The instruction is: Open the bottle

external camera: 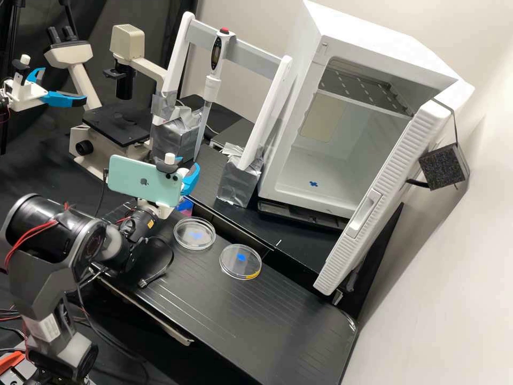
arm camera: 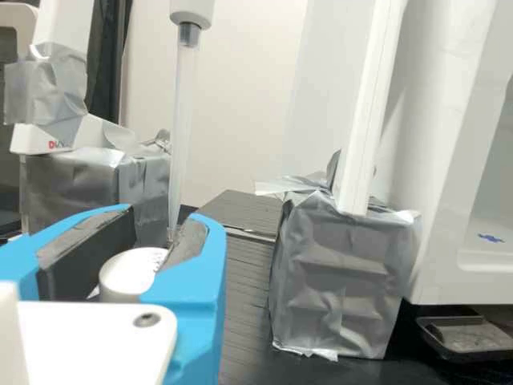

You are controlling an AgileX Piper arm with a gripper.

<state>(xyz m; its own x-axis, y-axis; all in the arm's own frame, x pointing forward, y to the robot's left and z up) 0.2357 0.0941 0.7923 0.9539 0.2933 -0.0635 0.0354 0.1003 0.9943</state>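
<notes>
- The claw [arm camera: 164,220] looks clenched on the bottle's white cap [arm camera: 127,274], a dark pad to either side.
- The bottle [external camera: 185,206], a patch of pink below the blue finger in the high view, is partly hidden; whether its base rests on the desk [external camera: 256,321] I cannot tell.
- The step in hand is probably carrying the cap, already off, away from the bottle.
- Press firmly enough not to slip, gently enough not to squash the rim.
</notes>
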